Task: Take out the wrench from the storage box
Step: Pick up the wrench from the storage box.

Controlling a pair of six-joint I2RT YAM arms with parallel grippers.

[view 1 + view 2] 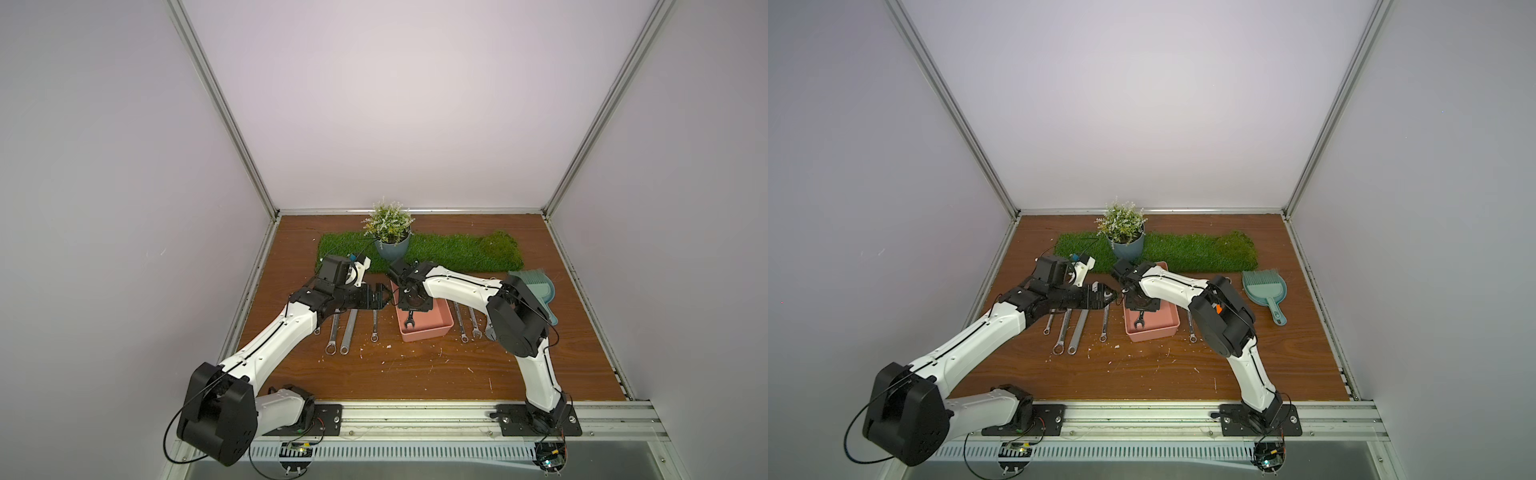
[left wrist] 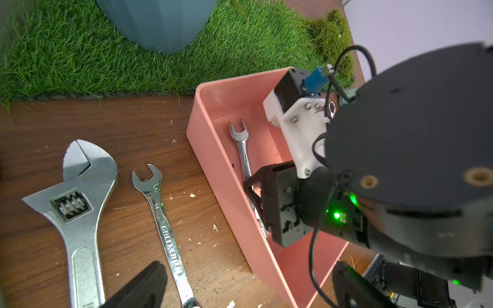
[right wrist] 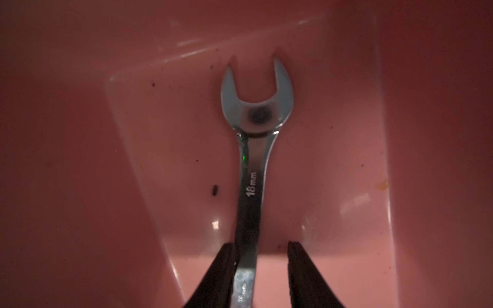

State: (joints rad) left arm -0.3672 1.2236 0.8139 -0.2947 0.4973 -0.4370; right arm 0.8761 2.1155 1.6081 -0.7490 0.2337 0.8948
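Fingers [image 3: 218, 277] of the right gripper [image 3: 261, 244] stand parted, 1 each side of the wrench [image 3: 256, 117] shaft, unclamped, inside the storage box [image 3: 80, 160]; left gripper [image 1: 386, 299] spread wide, empty.

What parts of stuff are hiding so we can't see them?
- Shiny silver wrench in the salmon-pink plastic box: far end cut off by the right wrist picture's edge, past the right claw.
- Long silver wrenches beside the box: upper ends hidden under the left arm in both top views.
- Teal plastic dustpan: partly behind the right arm in a top view.
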